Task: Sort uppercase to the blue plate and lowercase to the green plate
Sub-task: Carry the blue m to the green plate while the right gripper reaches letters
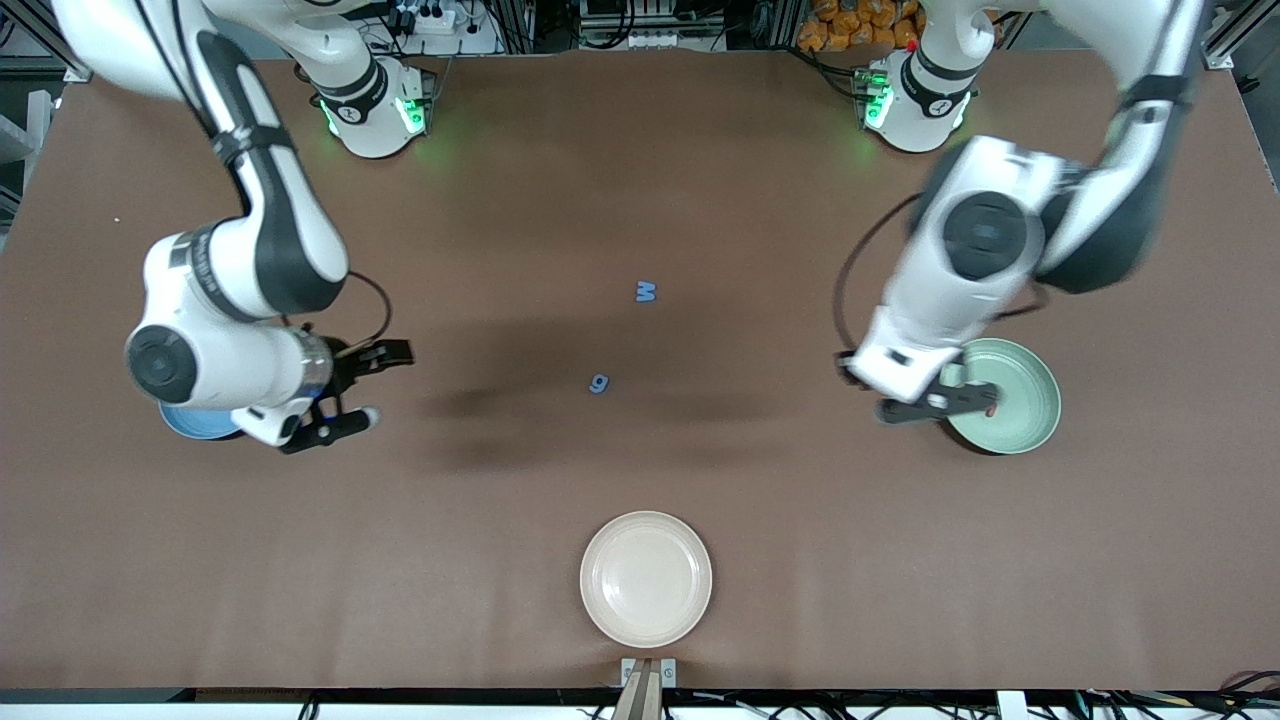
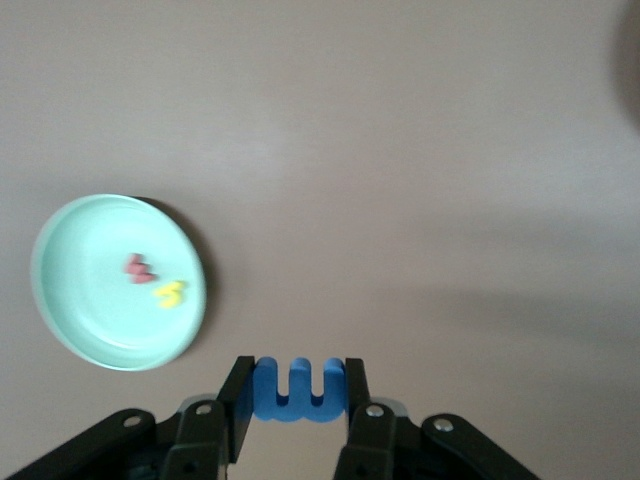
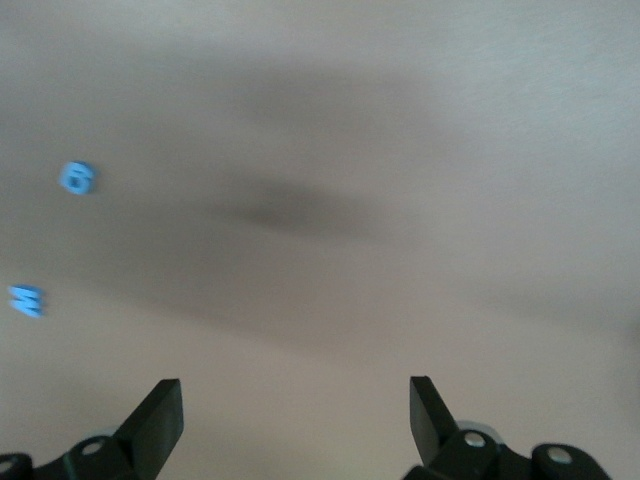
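Left gripper [image 2: 297, 400] clamps the blue m [image 2: 298, 390] prongs-up just beside the green plate [image 1: 1030, 430], which lies toward the fingers' side, while the right gripper [image 1: 362, 385] moves wide open, empty, by the blue plate [image 1: 192, 424].

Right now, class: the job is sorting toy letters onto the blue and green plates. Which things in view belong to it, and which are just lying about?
Belonging:
blue three-pronged letter, held in left gripper
blue M
blue g
red letter and yellow letter on green plate
blue plate, under open right gripper

Lying about:
cream plate
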Available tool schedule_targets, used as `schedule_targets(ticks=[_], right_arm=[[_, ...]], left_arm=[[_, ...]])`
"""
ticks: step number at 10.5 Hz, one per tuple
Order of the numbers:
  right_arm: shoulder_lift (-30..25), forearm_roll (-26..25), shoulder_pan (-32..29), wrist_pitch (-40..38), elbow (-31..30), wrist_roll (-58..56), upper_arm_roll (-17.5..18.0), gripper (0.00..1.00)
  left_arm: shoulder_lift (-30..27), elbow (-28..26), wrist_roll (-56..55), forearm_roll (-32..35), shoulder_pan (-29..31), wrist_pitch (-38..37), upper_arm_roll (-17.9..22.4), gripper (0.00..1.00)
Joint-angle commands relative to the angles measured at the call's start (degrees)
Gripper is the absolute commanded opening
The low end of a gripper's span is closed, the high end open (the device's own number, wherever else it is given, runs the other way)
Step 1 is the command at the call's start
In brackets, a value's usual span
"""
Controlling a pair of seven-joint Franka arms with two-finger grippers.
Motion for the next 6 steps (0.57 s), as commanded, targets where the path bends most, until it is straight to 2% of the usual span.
schedule_targets(ticks=[1,2,4,6], right_arm=[[-2.13,0.67,1.82,-0.85,-0.69,9.84,3.55,1.0],[-2.04,0.67,3.05,-0.67,-0.95,15.54,5.3,1.0],[-1.69,0.67,6.91,1.42,-0.96,28.01,8.3,1.0],[-0.64,0.58,12.52,5.63,-1.57,41.98,9.27,1.0]], left_arm=[[-0.88,-3.32,10.13,-1.5,6.62,-1.54,-0.59,0.0],[-1.31,-5.86,13.9,-1.5,10.04,-0.5,-0.94,0.0],[-3.94,-14.45,17.09,-1.5,16.02,7.38,-3.22,0.0],[-4.04,-18.53,22.18,-1.59,21.39,12.16,-4.37,0.0]])
